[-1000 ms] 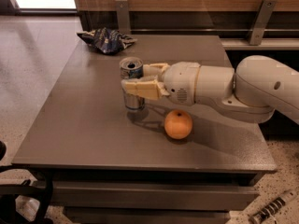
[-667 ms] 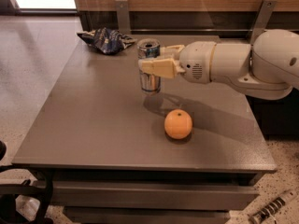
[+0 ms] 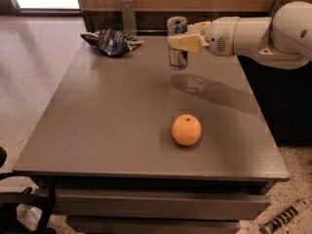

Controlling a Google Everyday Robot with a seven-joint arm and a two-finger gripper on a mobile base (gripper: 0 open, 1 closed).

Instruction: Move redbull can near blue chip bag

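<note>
can (image 3: 177,57): slim, silver, upright, gripped in claw (image 3: 178,39), raised over far side of counter (image 3: 112,130) | chip bag (image 3: 111,41): dark blue, crumpled, flattish, far left corner, apart from can

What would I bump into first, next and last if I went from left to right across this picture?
blue chip bag → redbull can, held above the table in the gripper → robot arm. The orange sits nearer the front, almost straight below the can in the picture, so it has no clear place in the line.
</note>
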